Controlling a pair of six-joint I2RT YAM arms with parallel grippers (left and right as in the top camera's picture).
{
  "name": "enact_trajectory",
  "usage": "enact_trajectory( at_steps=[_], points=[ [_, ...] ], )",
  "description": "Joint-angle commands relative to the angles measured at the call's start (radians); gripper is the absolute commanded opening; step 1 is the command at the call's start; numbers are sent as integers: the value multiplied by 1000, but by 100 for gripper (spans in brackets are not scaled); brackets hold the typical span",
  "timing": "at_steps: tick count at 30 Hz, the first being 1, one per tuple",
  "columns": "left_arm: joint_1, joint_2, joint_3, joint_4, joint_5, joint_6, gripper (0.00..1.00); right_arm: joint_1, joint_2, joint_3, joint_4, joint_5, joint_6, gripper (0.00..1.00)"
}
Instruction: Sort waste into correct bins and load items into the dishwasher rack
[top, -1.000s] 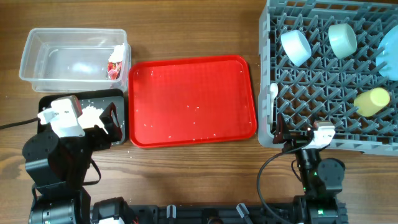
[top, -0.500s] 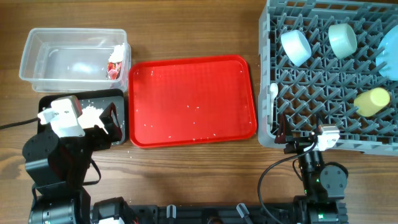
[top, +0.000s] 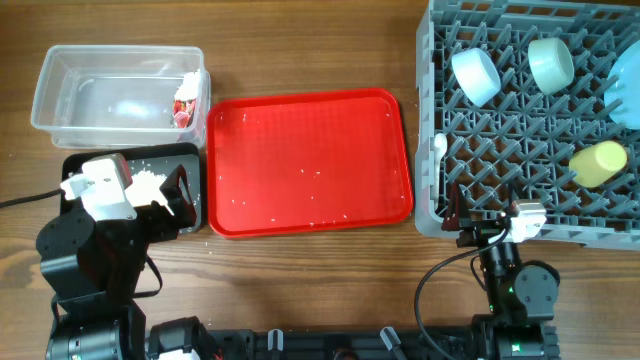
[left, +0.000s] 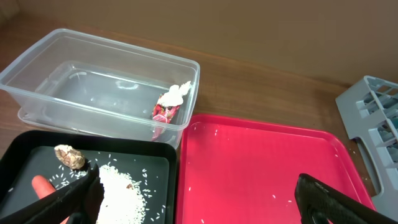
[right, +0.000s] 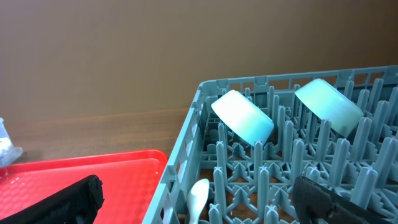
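Note:
The grey dishwasher rack (top: 530, 130) at the right holds two pale bowls (top: 475, 75) (top: 550, 62), the blue plate (top: 625, 85), the yellow cup (top: 598, 163) and the white spoon (top: 440, 150). The clear tub (top: 60, 90) holds the red-and-white wrapper (top: 185, 100). The black tray (left: 155, 155) holds rice grains (left: 121, 190), the beige lump (left: 69, 157) and the carrot (left: 43, 185). My left gripper (top: 178, 195) is open and empty over the black tray's right edge. My right gripper (top: 462, 215) is open and empty at the rack's front left corner, above the spoon (right: 199, 190).
The flat red serving tray (top: 310, 160) lies between the bins and the rack, with a few stray grains on it. In the right wrist view the rack's wall (right: 180, 168) stands directly between my open fingers. Bare wooden table lies along the front edge.
My right arm has risen a little at the rack corner. The left arm and all objects are unchanged.

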Motion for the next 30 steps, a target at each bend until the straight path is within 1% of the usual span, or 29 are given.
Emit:
enact_trajectory(
  at_steps=[1,21,24,27,30],
  points=[
    [6,-1,-6,2,8,13,100,4,-16,-1,0,-16,10,100],
    [6,-3,-10,1,8,12,100,4,-16,-1,0,-16,10,100],
    [-11,-18,-14,-56,-21,13,100,4,-16,-1,0,-16,10,100],
    [-43,-56,-42,-91,-50,13,100,4,-16,-1,0,-16,10,100],
    [-76,-122,-121,-64,-64,13,100,4,-16,-1,0,-16,10,100]
  ],
)
